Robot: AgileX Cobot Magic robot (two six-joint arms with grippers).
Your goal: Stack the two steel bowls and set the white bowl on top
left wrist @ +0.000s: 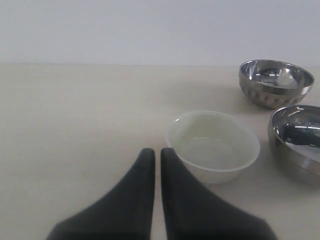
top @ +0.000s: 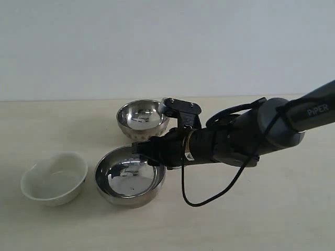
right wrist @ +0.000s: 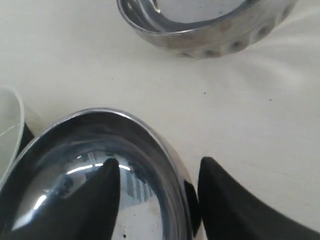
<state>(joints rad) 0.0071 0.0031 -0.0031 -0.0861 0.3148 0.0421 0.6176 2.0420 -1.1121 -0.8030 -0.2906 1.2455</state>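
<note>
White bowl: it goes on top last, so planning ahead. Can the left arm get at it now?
Probably yes. The white bowl sits just ahead of the left fingers, only bare table between; the dimpled steel bowl and the wide steel bowl lie aside.

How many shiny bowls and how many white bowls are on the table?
Shiny steel bowls: 2, the smooth steel bowl and the dimpled steel bowl
White bowls: 1, the white bowl
Total: 3 bowls
</note>
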